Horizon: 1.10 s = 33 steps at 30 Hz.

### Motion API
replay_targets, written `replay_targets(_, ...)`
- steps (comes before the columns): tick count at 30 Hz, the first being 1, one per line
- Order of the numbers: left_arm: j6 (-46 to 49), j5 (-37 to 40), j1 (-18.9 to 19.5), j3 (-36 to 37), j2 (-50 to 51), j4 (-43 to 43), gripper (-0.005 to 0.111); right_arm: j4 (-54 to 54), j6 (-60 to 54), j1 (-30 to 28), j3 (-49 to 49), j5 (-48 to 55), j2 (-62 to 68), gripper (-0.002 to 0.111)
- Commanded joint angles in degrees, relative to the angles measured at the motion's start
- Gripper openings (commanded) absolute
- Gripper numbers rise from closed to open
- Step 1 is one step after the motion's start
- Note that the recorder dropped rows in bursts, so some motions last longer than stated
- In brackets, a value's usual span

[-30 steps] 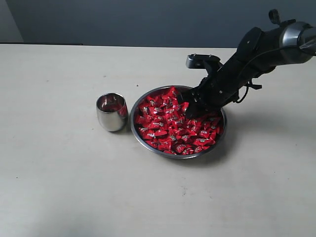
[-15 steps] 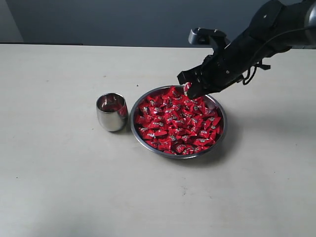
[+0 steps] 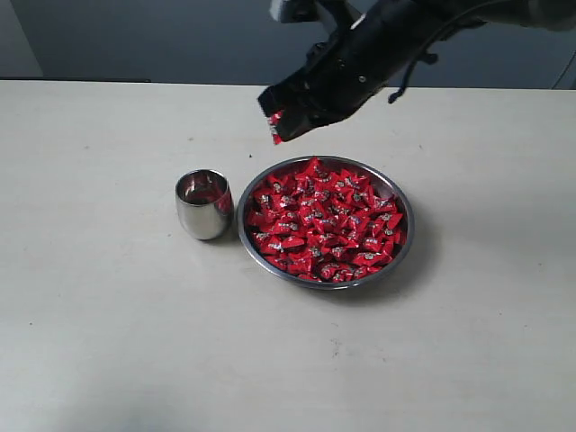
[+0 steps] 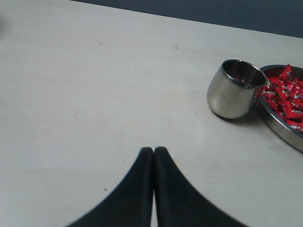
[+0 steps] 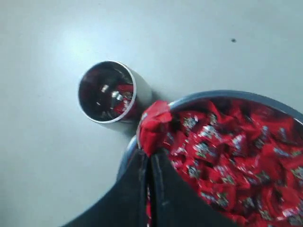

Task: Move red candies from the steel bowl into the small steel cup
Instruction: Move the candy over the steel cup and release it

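One red candy (image 3: pixel 275 127) hangs in the air, pinched between the closed fingertips of the right gripper (image 3: pixel 274 114), high over the rim of the steel bowl (image 3: pixel 407 225) on the side nearest the small steel cup (image 3: pixel 204 212). It looks almost weightless, a small firm lump in crinkly, glossy foil whose loose pointed ends stick out past the fingers. Foil this slick could slide, so the sound hold is probably across the plump middle of the sweet, not on a twisted tail. Only a corner seems to be caught here, and the grip looks thin for a quick swing.

The rest of the red candies (image 3: pixel 324 220) fill the bowl in a loose heap nearly to its edge, wrappers shiny with small pale print, lying every way up. They should shift easily under a touch.

The bowl is wide, shallow, thin-rimmed polished steel. The cup stands upright just beside it, close but with a small gap between them, and is round-bellied and mirror-bright. Red shows inside it, and I cannot tell whether that is candy or reflection.

The left gripper (image 4: pixel 153 151), dark fingers pressed together on nothing, hovers well above the pale matte table (image 3: pixel 108 342), beyond the cup from the bowl and well apart from it.
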Motion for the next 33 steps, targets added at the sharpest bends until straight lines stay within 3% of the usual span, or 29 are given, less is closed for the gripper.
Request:
replay_targets(1, -0.09, -0.53, 0.09, -0.01, -0.22, -0.03, 0.000, -4.42, 4.25, 4.78, -6.66, 1.59, 5.11, 0.000)
replay_targets(9, -0.09, -0.53, 0.09, -0.01, -0.22, -0.03, 0.000, -8.59, 10.57, 9.72, -16.94, 5.04, 14.68, 0.000)
replay_targets(17, -0.09, -0.53, 0.09, -0.01, -0.22, -0.03, 0.000, -8.82, 11.14, 11.44, -18.66, 5.42, 18.42, 0.001)
replay_targets(25, -0.09, -0.53, 0.09, -0.01, -0.22, -0.03, 0.000, -11.03, 14.01, 11.44, -18.66, 5.22, 17.28, 0.038)
replay_targets(33, -0.09, -0.53, 0.09, -0.01, -0.22, -0.03, 0.000, -20.21, 18.45, 9.59, -18.66, 9.16, 12.82, 0.039)
